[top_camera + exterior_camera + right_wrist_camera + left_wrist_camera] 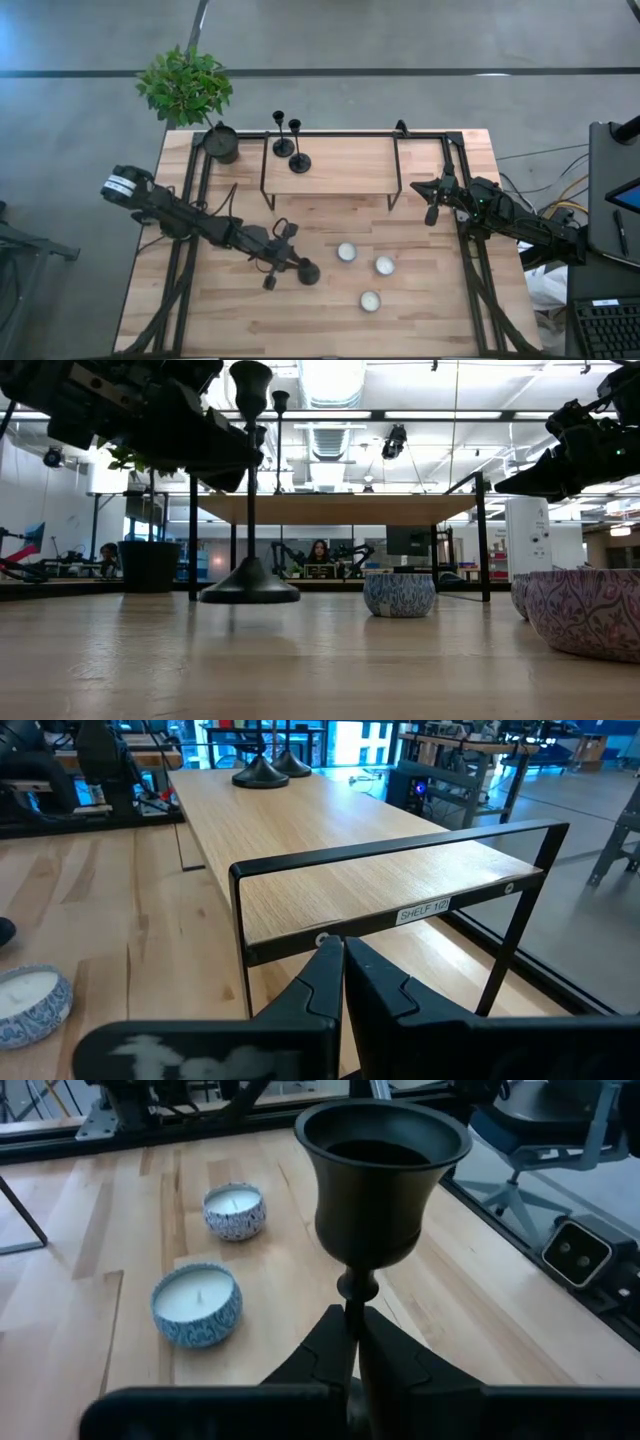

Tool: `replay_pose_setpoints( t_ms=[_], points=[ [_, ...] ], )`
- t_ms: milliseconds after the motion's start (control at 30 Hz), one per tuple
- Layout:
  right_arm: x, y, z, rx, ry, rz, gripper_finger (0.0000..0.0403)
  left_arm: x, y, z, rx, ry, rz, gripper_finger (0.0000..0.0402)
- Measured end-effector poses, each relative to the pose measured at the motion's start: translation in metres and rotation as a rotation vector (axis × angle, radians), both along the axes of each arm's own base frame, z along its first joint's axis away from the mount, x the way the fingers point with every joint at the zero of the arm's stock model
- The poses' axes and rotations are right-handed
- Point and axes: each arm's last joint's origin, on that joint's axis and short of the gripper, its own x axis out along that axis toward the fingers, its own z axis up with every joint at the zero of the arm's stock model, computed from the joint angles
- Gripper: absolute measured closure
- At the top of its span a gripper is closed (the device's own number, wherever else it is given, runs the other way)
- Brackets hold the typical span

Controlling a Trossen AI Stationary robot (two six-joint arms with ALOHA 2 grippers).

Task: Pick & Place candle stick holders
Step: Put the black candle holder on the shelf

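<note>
A black candlestick (308, 272) is held upright just above the table left of three silvery tealight cups (346, 252), (384, 265), (370, 300). My left gripper (287, 264) is shut on it; its cup top shows large in the left wrist view (380, 1170). Two more black candlesticks (282, 147), (298, 160) stand by their round bases on the left end of a low wooden shelf (340, 170). My right gripper (432, 212) is shut and empty in front of the shelf's right end, also in its wrist view (343, 960). My left gripper pinches the candlestick's thin stem (352, 1315) between its two fingers, just below the cup top. The fingers come level from the table's left side and lie across the stem. The candlestick is upright; in the low view its round base (250, 588) hangs a little above the table.
A dark plant pot (222, 143) with a green plant stands at the far left corner. The shelf's black frame legs (395, 190) stand mid-table. A black frame runs along the table's left and right sides. People sit in the room beyond the table (320, 555).
</note>
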Motion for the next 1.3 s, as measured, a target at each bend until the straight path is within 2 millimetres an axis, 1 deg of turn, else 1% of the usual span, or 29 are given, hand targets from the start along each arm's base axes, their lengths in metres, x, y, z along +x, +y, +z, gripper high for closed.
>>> replay_pose_setpoints(
  t_ms=[233, 400, 500, 600, 833, 967, 1100, 1300],
  points=[
    [0.000, 0.000, 0.000, 0.000, 0.000, 0.000, 0.0394, 0.004, 0.002, 0.013, -0.008, -0.028, 0.023, 0.0386],
    [0.000, 0.000, 0.000, 0.000, 0.000, 0.000, 0.0394, 0.002, 0.008, 0.032, 0.048, 0.052, 0.047, 0.0386],
    [0.000, 0.000, 0.000, 0.000, 0.000, 0.000, 0.0394, 0.000, 0.014, 0.047, 0.074, 0.044, 0.056, 0.0386],
    [0.000, 0.000, 0.000, 0.000, 0.000, 0.000, 0.0394, -0.003, 0.027, 0.058, 0.079, 0.020, 0.099, 0.0386],
    [0.000, 0.000, 0.000, 0.000, 0.000, 0.000, 0.0394, -0.019, 0.060, 0.073, 0.060, 0.011, 0.224, 0.0386],
    [0.000, 0.000, 0.000, 0.000, 0.000, 0.000, 0.0394, -0.028, 0.072, 0.082, 0.057, -0.002, 0.270, 0.0386],
    [0.000, 0.000, 0.000, 0.000, 0.000, 0.000, 0.0394, -0.033, 0.083, 0.092, 0.062, 0.026, 0.315, 0.0386],
    [0.000, 0.000, 0.000, 0.000, 0.000, 0.000, 0.0394, -0.033, 0.099, 0.109, 0.096, 0.045, 0.371, 0.0386]
  ],
)
